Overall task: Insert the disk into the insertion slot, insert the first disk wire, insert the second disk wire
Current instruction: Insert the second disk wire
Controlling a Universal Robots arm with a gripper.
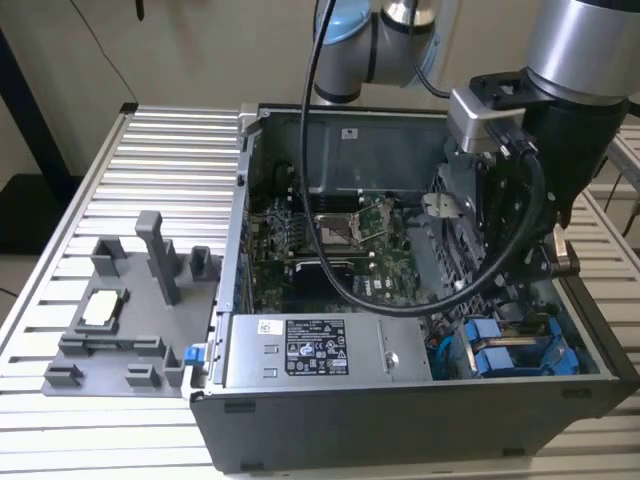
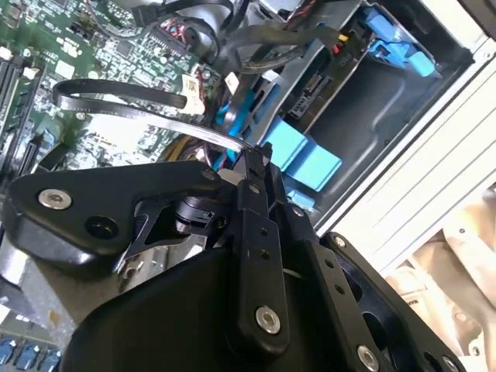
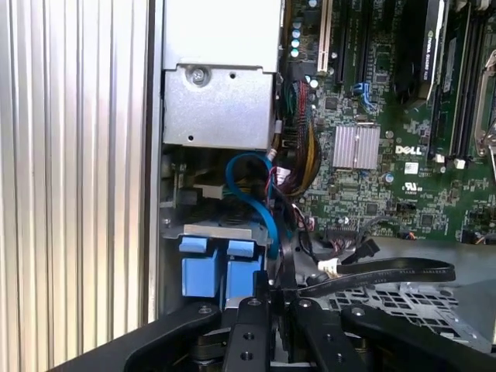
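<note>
While cables (image 3: 298, 155) crowd the disk (image 3: 209, 271), the gripper (image 3: 280, 298) seemingly pinches a flat black wire (image 3: 387, 273).

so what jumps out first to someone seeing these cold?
The open computer case on the ribbed table, its green motherboard bare. The arm reaches into the case at the exterior view's right, above the bright blue drive carriers. In both wrist views the end effector pinches a flat black cable beside those carriers.
</note>
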